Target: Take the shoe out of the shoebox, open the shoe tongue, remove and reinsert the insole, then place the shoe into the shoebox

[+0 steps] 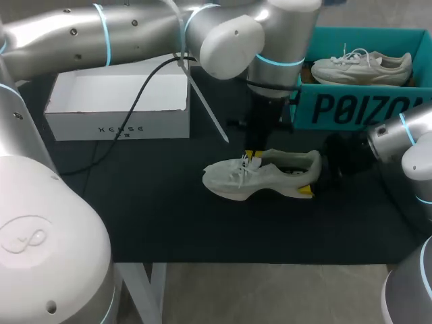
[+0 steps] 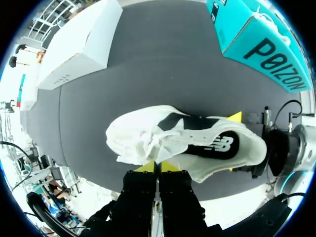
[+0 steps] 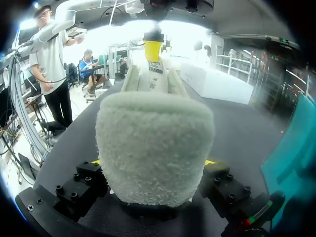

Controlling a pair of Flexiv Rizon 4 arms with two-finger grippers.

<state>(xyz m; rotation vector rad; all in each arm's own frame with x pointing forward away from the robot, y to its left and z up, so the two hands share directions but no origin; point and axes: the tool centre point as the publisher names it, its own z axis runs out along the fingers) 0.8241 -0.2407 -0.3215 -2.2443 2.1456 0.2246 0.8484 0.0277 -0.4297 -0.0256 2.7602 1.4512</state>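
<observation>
The black desk (image 1: 169, 223) carries the white shoebox (image 1: 118, 125) at upper left and the shoe (image 1: 260, 177) at centre, out of its box. The right hand (image 3: 153, 165) clamps the heel (image 3: 153, 133). The left hand (image 2: 158, 167) pinches closed at the tongue (image 3: 154, 81). Tongue-opening looks to be the step in hand, and the next move calls for lifting the tongue clear.

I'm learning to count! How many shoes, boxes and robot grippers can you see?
Shoes: 2, the table shoe and the boxed shoe
Boxes: 2, the white box and the teal box
Grippers: 2, the left gripper and the right gripper
Total: 6
</observation>
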